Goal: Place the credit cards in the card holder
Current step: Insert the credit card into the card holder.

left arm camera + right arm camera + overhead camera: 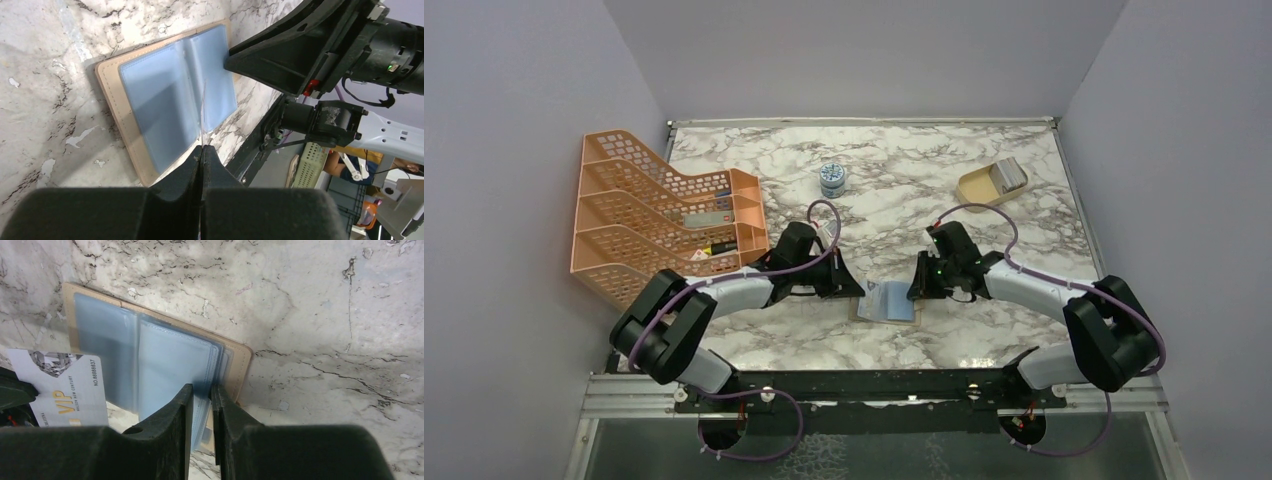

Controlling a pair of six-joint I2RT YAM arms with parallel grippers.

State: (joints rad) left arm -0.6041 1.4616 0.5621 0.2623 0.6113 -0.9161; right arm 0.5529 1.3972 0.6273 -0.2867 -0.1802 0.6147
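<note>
The card holder lies open on the marble table, tan rim around pale blue pockets; it also shows in the left wrist view and the right wrist view. My left gripper is shut on a credit card, seen edge-on over the holder's middle. The right wrist view shows it as a silvery-white card with "VIP" print at the holder's left edge. My right gripper is part open around the holder's right-hand blue pocket leaves. More credit cards rest in the dish.
A beige rounded dish stands at the back right. A small round tin stands at the back centre. An orange tiered file tray fills the left side. The table's front edge is just below the holder.
</note>
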